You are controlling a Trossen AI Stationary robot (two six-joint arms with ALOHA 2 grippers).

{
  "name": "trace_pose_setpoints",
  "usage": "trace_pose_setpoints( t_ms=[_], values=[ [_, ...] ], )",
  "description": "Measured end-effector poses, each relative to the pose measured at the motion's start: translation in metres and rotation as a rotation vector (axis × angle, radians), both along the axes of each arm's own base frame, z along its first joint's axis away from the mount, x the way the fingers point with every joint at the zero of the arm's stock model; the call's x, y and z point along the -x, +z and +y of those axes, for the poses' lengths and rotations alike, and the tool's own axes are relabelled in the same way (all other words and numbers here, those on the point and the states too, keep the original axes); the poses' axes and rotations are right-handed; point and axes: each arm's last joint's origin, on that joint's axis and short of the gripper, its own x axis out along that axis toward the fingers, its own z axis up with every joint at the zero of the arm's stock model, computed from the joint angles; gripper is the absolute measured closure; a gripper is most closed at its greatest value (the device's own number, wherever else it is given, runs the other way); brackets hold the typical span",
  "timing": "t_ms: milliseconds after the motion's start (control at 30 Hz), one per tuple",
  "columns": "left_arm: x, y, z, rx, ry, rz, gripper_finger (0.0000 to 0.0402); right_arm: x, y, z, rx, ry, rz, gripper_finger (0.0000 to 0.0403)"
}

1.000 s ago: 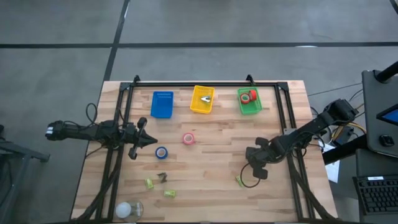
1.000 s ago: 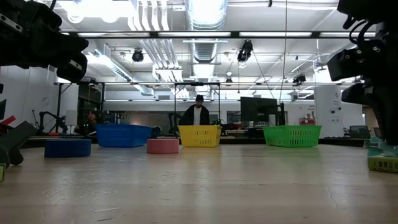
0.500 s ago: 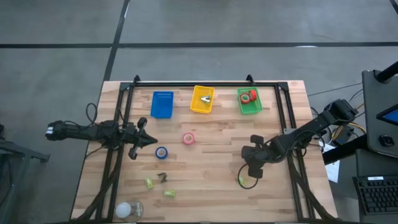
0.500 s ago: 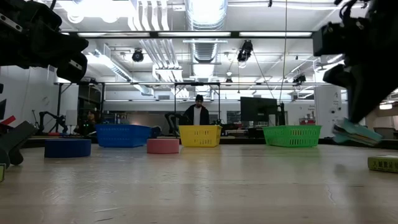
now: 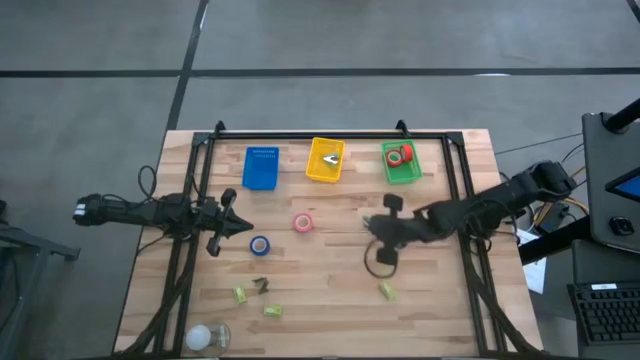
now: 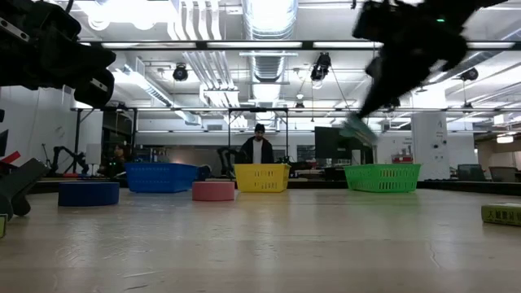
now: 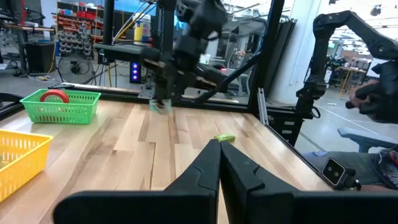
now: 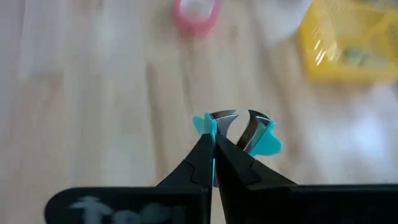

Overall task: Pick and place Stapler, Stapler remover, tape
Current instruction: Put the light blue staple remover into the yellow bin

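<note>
Three baskets stand in a row along the bench's (image 5: 330, 290) far edge: a blue basket (image 5: 261, 168), a yellow basket (image 5: 325, 160) with a metal-jawed piece lying in it, and a green basket (image 5: 401, 163) holding two red tape rolls (image 5: 400, 155). Two more rolls lie loose on the boards near the middle, a pink tape roll (image 5: 304, 223) and a blue tape roll (image 5: 260, 245) just toward the near edge from it. Toward the near left corner sit two small yellow-green pieces (image 5: 240, 294) with a dark staple remover (image 5: 261, 285) between them, and a white ball-like thing (image 5: 203, 335) by the near edge. Another yellow-green piece (image 5: 386, 290) lies nearer the right side.

The right gripper (image 8: 215, 144) hangs above the bench's middle, right of the pink roll, its fingers pinched together on a turquoise-handled staple remover (image 8: 264, 138). Only the right wrist view shows that tool's metal claws and both turquoise wings; from above it is lost in the arm's blur, and the low view gives a turquoise smear (image 6: 356, 130) in the air in front of the green basket.

The left gripper (image 5: 243, 229) waits over the left side, beside the blue roll, fingers closed on nothing, as the left wrist view shows. The low view alone shows a person (image 6: 259, 148) standing in the room behind the yellow basket.
</note>
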Motion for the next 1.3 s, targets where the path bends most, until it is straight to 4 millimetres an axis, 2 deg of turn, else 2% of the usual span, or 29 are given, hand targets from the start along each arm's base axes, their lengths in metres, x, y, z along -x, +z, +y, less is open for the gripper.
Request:
trace_pose_setpoints(
  t_ms=[300,433,700,833,1067,1167,1300],
  values=[
    [0.000,0.000,0.000,0.000,0.000,0.000,0.0392,-0.034,0.040,-0.062,0.114,-0.017,-0.220,0.0394],
    [0.000,0.000,0.000,0.000,0.000,0.001,0.0392,-0.050,0.044,-0.092,0.079,-0.015,-0.222,0.0394],
    [0.000,0.000,0.000,0.000,0.000,0.001,0.0392,-0.093,0.036,-0.153,0.098,-0.046,-0.105,0.0394],
    [0.000,0.000,0.000,0.000,0.000,0.002,0.0392,-0.108,0.024,-0.184,0.129,-0.050,0.007,0.0394],
    [0.000,0.000,0.000,-0.001,0.000,0.005,0.0392,-0.127,-0.003,-0.235,0.143,-0.097,0.095,0.0394],
    [0.000,-0.001,0.000,-0.001,0.000,0.007,0.0392,-0.132,-0.011,-0.250,0.123,-0.124,0.127,0.0394],
    [0.000,-0.001,0.000,-0.001,0.000,0.006,0.0392,-0.138,-0.023,-0.256,0.092,-0.120,0.146,0.0394]
  ],
)
